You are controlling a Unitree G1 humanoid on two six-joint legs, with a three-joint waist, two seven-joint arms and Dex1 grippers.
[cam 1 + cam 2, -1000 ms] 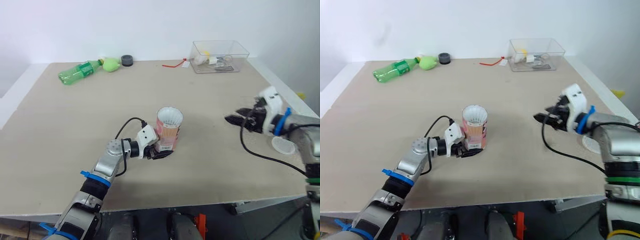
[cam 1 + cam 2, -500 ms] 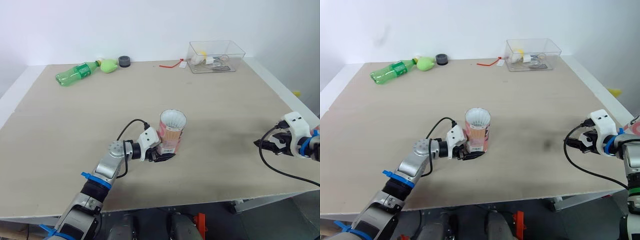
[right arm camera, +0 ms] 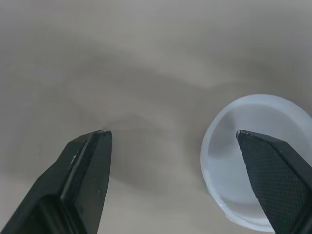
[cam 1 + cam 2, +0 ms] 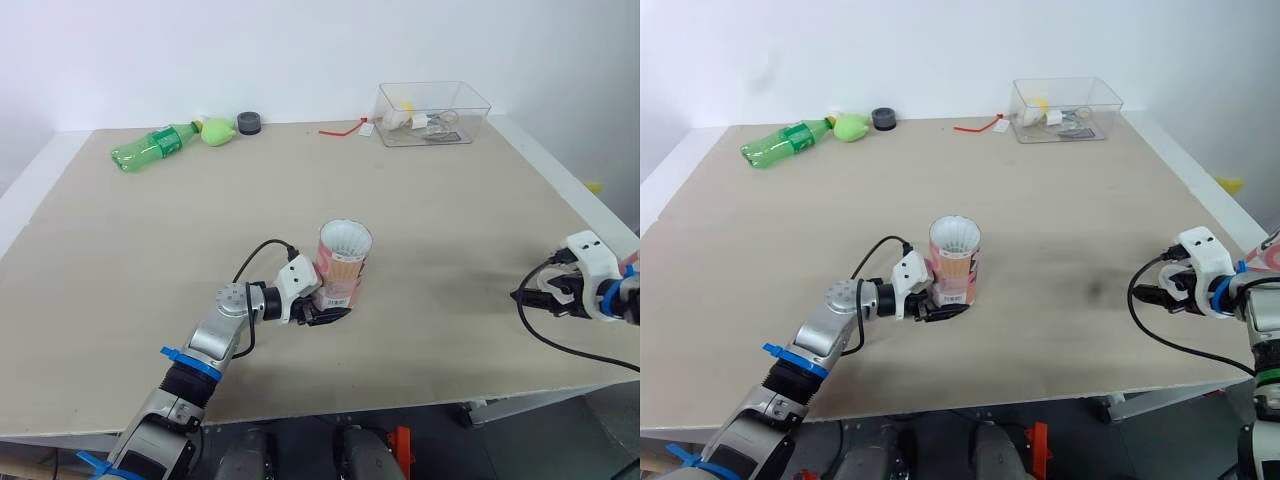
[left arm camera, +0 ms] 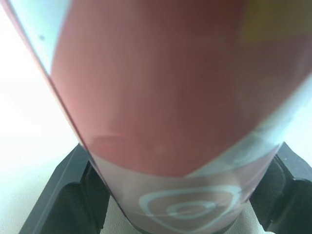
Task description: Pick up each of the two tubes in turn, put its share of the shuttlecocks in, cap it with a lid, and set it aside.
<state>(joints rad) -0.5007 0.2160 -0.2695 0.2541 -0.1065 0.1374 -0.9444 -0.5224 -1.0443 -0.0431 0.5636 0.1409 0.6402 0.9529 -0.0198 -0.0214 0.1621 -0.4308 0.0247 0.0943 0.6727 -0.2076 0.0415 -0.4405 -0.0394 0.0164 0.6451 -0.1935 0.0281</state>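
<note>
Currently held: tube (image 4: 342, 262), upright near the middle of the counter (image 4: 150, 260), white shuttlecock (image 4: 345, 238) feathers showing at its open mouth.
Left gripper (image 4: 322, 305): jaws clamped low on the tube's base, no change there.
Just changed: right gripper (image 3: 171, 134) has shifted across the right side of the counter and dropped low.
Right jaws: spread wide, empty.
Lid (image 3: 253, 161): pale disc lying flat, under one finger rather than centred in the gap.
Meaning: filling looks done; capping comes next, once those jaws shift over the lid.
</note>
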